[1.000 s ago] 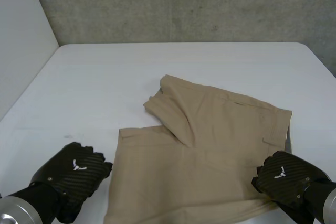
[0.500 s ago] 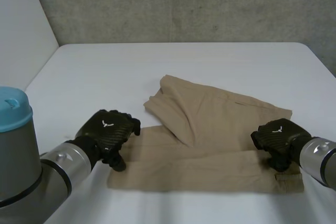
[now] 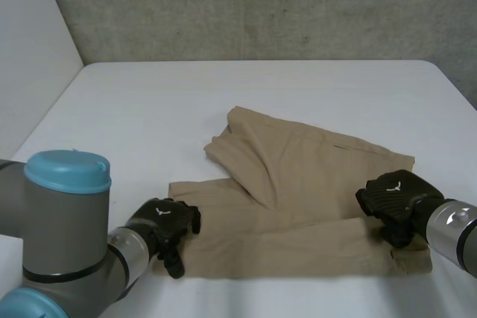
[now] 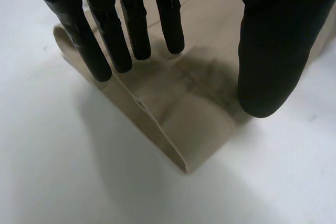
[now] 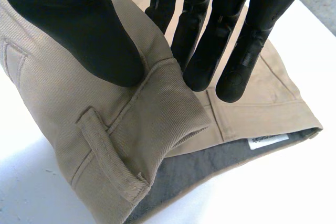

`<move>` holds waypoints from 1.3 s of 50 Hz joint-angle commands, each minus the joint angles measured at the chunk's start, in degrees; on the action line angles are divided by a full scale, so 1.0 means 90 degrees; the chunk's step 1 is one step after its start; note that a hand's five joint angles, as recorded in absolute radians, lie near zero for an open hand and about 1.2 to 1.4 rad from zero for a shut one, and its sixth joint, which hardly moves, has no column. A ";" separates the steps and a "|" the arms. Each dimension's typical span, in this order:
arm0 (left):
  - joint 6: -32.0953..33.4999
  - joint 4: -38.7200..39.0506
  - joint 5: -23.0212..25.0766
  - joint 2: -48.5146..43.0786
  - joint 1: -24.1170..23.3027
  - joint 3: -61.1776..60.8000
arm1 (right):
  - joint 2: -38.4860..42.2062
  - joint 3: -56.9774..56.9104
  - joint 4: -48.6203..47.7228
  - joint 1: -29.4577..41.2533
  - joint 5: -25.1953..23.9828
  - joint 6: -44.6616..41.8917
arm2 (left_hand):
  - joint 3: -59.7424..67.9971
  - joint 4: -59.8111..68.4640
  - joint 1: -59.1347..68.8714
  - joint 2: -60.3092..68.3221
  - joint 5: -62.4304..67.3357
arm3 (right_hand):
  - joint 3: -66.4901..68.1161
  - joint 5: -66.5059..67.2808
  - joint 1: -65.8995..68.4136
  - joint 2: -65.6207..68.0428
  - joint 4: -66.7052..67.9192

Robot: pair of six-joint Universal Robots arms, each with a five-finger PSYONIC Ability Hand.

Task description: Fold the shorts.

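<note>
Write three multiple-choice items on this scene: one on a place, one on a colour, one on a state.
1. Where does the right hand grip the shorts? A. the waistband end B. a leg hem C. the crotch
2. The shorts are: A. blue B. tan C. black
3. Their near edge is: A. knotted B. balled up C. folded over
Answers: A, a belt loop lies right by it; B, the cloth is plainly tan; C, a doubled layer shows at the fold.
</note>
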 commanded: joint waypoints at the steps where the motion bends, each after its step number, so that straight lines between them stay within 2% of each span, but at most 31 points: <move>1: 0.0019 0.0006 -0.0156 -0.0146 -0.0167 0.0061 | -0.0223 0.0076 -0.0040 -0.0036 -0.0009 0.0024 | 0.1214 0.1268 0.1276 0.1240 0.1265 | 0.1189 0.1413 0.2646 0.1438 0.1290; 7: 0.0019 0.0006 -0.0166 -0.0117 -0.0294 0.0061 | -0.0301 0.0144 -0.0050 -0.0036 -0.0009 0.0034 | 0.2185 0.2239 0.2247 0.2211 0.2235 | 0.1189 0.1413 0.2646 0.1438 0.1290; 16: 0.0019 0.0249 -0.0409 0.0175 -0.0362 0.0130 | -0.0418 0.0242 -0.0079 -0.0036 -0.0009 0.0014 | 0.5173 0.5226 0.5235 0.5199 0.5223 | 0.1189 0.1413 0.2646 0.1438 0.1290; 20: 0.0029 0.0474 -0.0595 0.0449 -0.0372 0.0188 | -0.0448 0.0223 -0.0089 -0.0046 -0.0018 -0.0005 | 0.5549 0.5602 0.5610 0.5575 0.5599 | 0.1189 0.1413 0.2646 0.1438 0.1290; 26: 0.0185 0.1108 -0.0605 0.0528 -0.0421 0.0714 | -0.0438 0.0057 -0.0215 -0.0046 0.0011 -0.0025 | 0.5549 0.5602 0.5610 0.5575 0.5599 | 0.1189 0.1413 0.2646 0.1438 0.1290; 30: 0.0594 0.1597 -0.0595 -0.0076 -0.0421 0.1573 | -0.0292 -0.0187 -0.0586 -0.0065 0.0050 -0.0015 | 0.5549 0.5602 0.5610 0.5575 0.5599 | 0.1189 0.1413 0.2646 0.1438 0.1290; 33: 0.1073 0.1831 -0.0634 -0.0964 -0.0431 0.2666 | 0.0137 -0.0480 -0.1132 -0.0095 0.0108 0.0014 | 0.5549 0.5602 0.5610 0.5575 0.5599 | 0.1189 0.1413 0.2646 0.1438 0.1290; 37: 0.1659 0.1900 -0.0576 -0.2107 -0.0519 0.4257 | 0.0675 -0.0997 -0.1816 -0.0046 0.0498 0.0092 | 0.5549 0.5602 0.5610 0.5575 0.5599 | 0.1189 0.1413 0.2646 0.1438 0.1290; 40: 0.1991 0.2007 -0.0488 -0.3054 -0.0529 0.5478 | 0.1026 -0.1320 -0.2372 -0.0026 0.0986 0.0102 | 0.5549 0.5602 0.5610 0.5575 0.5599 | 0.1189 0.1413 0.2646 0.1438 0.1290; 46: 0.2129 0.2369 -0.0089 -0.4742 -0.0509 0.7595 | 0.2225 -0.1915 -0.3991 -0.0007 0.1728 -0.0064 | 0.5549 0.5602 0.5610 0.5575 0.5599 | 0.1189 0.1413 0.2646 0.1438 0.1290; 50: 0.2129 0.2388 0.0263 -0.5767 -0.0451 0.8797 | 0.3006 -0.2373 -0.4540 0.0051 0.1963 -0.0472 | 0.5549 0.5602 0.5610 0.5575 0.5599 | 0.1189 0.1413 0.2646 0.1438 0.1290; 54: 0.2129 0.2437 0.0459 -0.6481 -0.0334 0.9502 | 0.3788 -0.2910 -0.4756 0.0227 0.2139 -0.1126 | 0.5549 0.5602 0.5610 0.5575 0.5599 | 0.1189 0.1413 0.2646 0.1438 0.1290; 58: 0.2158 0.2691 0.0528 -0.6738 -0.0314 0.9583 | 0.4317 -0.3302 -0.5068 0.0306 0.2140 -0.1411 | 0.5549 0.5602 0.5610 0.5575 0.5599 | 0.1189 0.1413 0.2646 0.1438 0.1290; 59: 0.2158 0.2788 0.0470 -0.6738 -0.0314 0.9544 | 0.4376 -0.3351 -0.5127 0.0315 0.2140 -0.1431 | 0.5549 0.5602 0.5610 0.5575 0.5599 | 0.0159 0.0383 0.1616 0.0408 0.0261; 60: 0.2167 0.2895 0.0450 -0.6728 -0.0323 0.9486 | 0.4425 -0.3390 -0.5186 0.0315 0.2140 -0.1460 | 0.5549 0.5602 0.5610 0.5575 0.5599 | -0.1720 -0.1496 -0.0263 -0.1471 -0.1618; 61: 0.2187 0.3138 0.0392 -0.6699 -0.0323 0.9311 | 0.4435 -0.3439 -0.5293 0.0354 0.2198 -0.1460 | 0.4681 0.4735 0.4743 0.4707 0.4732 | -0.5070 -0.4845 -0.3612 -0.4820 -0.4968; 63: 0.2207 0.3393 0.0284 -0.6621 -0.0323 0.9047 | 0.4358 -0.3430 -0.5352 0.0393 0.2228 -0.1392 | -0.0589 -0.0536 -0.0528 -0.0563 -0.0539 | -0.6555 -0.6331 -0.5097 -0.6305 -0.6453; 64: 0.2226 0.3549 0.0226 -0.6543 -0.0352 0.8881 | 0.4261 -0.3401 -0.5381 0.0423 0.2228 -0.1344 | -0.2229 -0.2176 -0.2168 -0.2203 -0.2179 | -0.6589 -0.6365 -0.5132 -0.6340 -0.6487; 65: 0.2255 0.3879 0.0090 -0.6291 -0.0362 0.8532 | 0.3969 -0.3323 -0.5440 0.0442 0.2247 -0.1189 | -0.1765 -0.1712 -0.1703 -0.1739 -0.1715 | -0.6589 -0.6365 -0.5132 -0.6340 -0.6487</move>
